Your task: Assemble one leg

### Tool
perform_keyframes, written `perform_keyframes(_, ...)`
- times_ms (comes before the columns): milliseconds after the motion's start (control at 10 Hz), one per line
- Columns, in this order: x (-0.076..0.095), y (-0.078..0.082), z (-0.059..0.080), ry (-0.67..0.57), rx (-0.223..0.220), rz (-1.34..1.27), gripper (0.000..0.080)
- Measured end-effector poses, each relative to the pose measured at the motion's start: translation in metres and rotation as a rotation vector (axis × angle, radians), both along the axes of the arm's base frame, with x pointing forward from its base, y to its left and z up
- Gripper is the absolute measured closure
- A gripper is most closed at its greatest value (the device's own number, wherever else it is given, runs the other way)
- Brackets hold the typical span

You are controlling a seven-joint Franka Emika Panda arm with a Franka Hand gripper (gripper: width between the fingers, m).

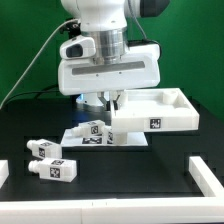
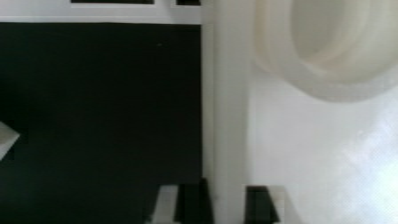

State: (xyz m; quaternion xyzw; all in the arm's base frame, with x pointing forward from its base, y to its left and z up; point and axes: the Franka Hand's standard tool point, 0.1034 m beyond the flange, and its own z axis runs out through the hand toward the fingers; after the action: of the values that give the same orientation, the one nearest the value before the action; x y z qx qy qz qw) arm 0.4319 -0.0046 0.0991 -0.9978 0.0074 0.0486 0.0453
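Observation:
My gripper [image 1: 113, 104] hangs over the table's middle, shut on the near-left wall of a large flat white square tray-like piece [image 1: 160, 108]. In the wrist view the two dark fingertips [image 2: 187, 206] stand on either side of that thin white wall [image 2: 221, 120], and a round corner socket [image 2: 329, 50] shows on the tray's inner side. One leg [image 1: 95, 128], a small white post with tags, lies just below the gripper. Another two legs [image 1: 42, 148] [image 1: 57, 169] lie further toward the exterior view's left, and none of them is held.
The marker board [image 1: 78, 138] lies flat beside the nearest leg. White border pieces stand at the exterior view's lower right [image 1: 206, 172] and lower left [image 1: 4, 172]. A green backdrop closes the rear.

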Motion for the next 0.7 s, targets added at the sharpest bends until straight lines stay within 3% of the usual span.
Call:
perform_keyframes(400,0.045,-0.027,-0.026,0.074,-0.034,-0.055,0.0748)
perform_keyframes(500,0.052,-0.032,-0.033,0.098,-0.016,-0.058,0.0748)
perform_keyframes(700,0.052,-0.032,-0.035,0.097,-0.018,-0.058,0.0748)
